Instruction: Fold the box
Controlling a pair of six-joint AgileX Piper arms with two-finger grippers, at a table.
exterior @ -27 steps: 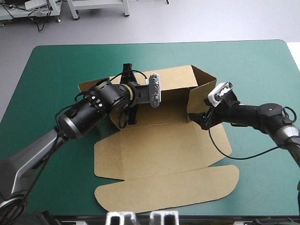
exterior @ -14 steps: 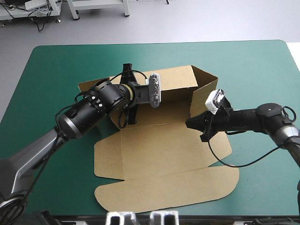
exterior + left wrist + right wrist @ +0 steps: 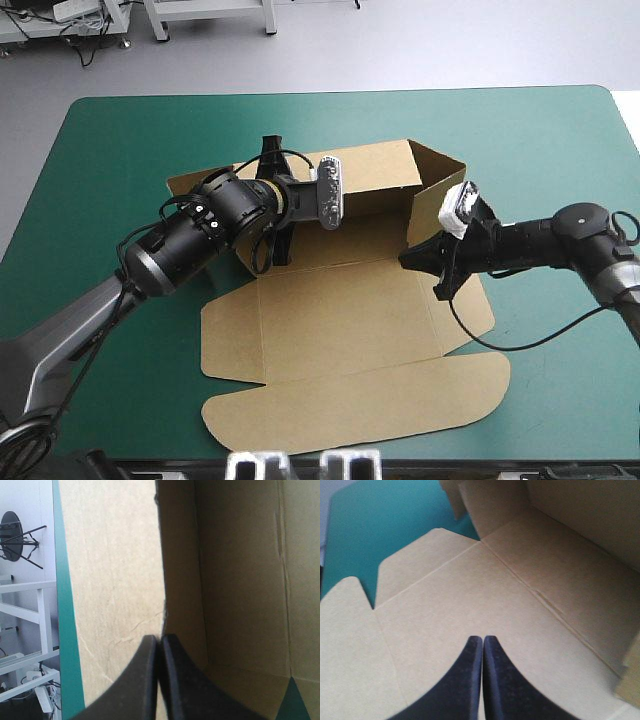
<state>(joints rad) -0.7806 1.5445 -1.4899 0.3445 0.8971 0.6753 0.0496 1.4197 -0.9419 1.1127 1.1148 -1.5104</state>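
The box lies in the middle of the teal-green cover, partly built. Taking the table from above as a clock with 12 at its far edge, the far wall stands up at 12 and the right wall stands at 2 to 3. The lid lies flat toward 6.

My left gripper is pinched almost shut on a raised edge of board at about 10 o'clock of the box, with the sheet between the two black fingers. My right gripper is fully closed into one point and holds nothing. Its tip is well above the floor panel, beside the right wall near 3 o'clock; I cannot tell whether it touches the board.

I judge this step to be setting the right wall's fold while the left pinch steadies the back. To do it well:

- The closed right tip should press down just inside the crease, not on it, so that the board bends along the scored line.
- The left grip should be firm without pulling, because a tug toward 9 would drag the whole sheet across the cover.
- Any push on the right wall should be low and slow, toward 3, so the wall ends up square to the back.
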